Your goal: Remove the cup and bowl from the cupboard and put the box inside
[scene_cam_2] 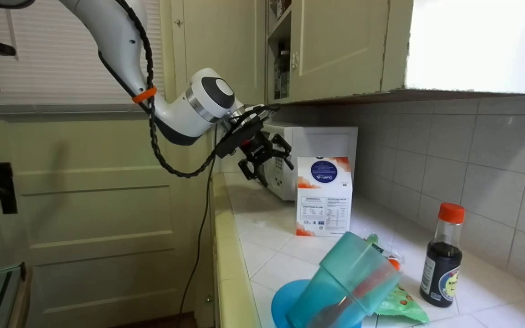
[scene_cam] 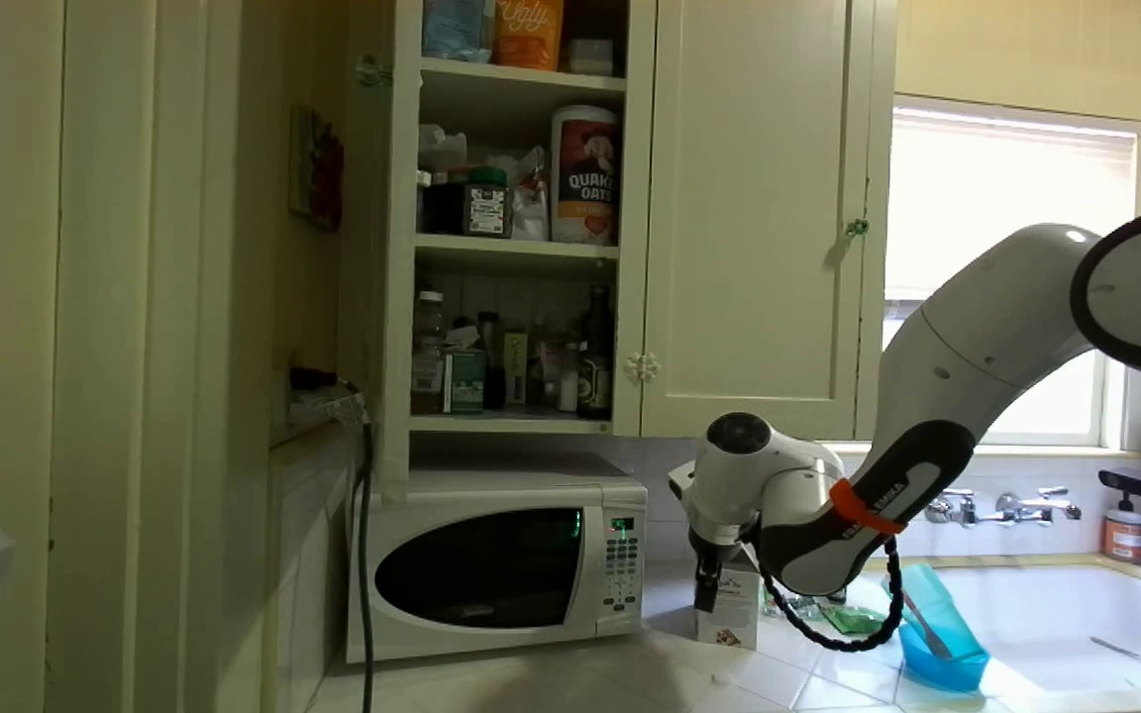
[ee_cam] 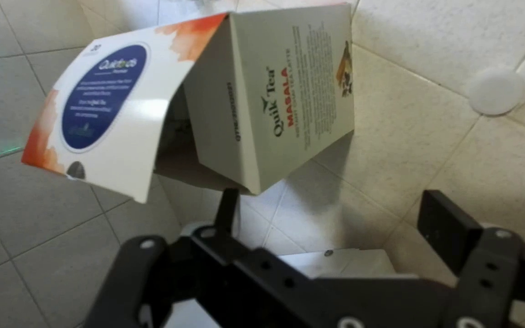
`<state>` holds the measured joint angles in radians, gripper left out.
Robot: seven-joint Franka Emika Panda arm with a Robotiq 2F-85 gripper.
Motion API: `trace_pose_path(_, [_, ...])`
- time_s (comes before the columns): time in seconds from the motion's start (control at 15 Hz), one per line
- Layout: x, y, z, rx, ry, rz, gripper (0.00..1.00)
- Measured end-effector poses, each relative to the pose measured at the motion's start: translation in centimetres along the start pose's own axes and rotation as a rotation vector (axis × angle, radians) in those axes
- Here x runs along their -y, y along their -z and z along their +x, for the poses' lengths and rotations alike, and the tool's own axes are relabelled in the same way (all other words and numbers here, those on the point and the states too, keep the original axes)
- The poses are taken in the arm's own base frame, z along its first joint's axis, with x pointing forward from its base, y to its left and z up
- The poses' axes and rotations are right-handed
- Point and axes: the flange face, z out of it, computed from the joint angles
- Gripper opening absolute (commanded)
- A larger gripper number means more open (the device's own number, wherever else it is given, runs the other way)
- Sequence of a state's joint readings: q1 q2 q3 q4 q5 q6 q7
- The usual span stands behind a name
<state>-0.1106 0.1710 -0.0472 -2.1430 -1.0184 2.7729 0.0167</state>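
The gripper (ee_cam: pixel 333 202) is hanging above the bench (scene_cam: pixel 769 678), near the microwave (scene_cam: pixel 496 569); its fingers (ee_cam: pixel 449 228) are standing wide apart and are holding nothing. Just beside the microwave, the Quik Tea Masala carton (scene_cam_2: pixel 324 200) is standing upright on the bench, and in the wrist view its top flap (ee_cam: pixel 107 100) is gaping. Above the microwave the cupboard (scene_cam: pixel 636 218) is hanging, and its shelves (scene_cam: pixel 521 246) are carrying a Quaker Oats canister (scene_cam: pixel 585 183) and, lower, several bottles (scene_cam: pixel 594 381). Farther from the microwave than the carton, a turquoise cup (scene_cam_2: pixel 349 278) is leaning over the blue bowl (scene_cam_2: pixel 284 298); the views are leaving unclear whether it is resting inside. Well apart from the microwave, a red-capped soy sauce bottle (scene_cam_2: pixel 445 255) is also standing upright on the bench.
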Motion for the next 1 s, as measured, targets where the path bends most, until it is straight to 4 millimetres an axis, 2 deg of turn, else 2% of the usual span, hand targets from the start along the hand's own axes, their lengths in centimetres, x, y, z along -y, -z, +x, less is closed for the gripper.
trace_pose_path(0.13, [0.1,-0.9,0.4,0.017,-0.009,0.001,1.00])
trace_pose_path(0.47, [-1.7,-2.5,0.1,0.053,-0.072,-0.021,1.00])
trace_pose_path(0.53, [-2.0,-2.7,-0.1,0.062,-0.081,-0.025,0.77])
trace_pose_path(0.67, [-2.3,-3.0,-0.2,0.082,-0.096,-0.030,0.66])
trace_pose_path(1.0, [-2.4,-3.3,-0.4,0.089,-0.111,-0.031,0.26])
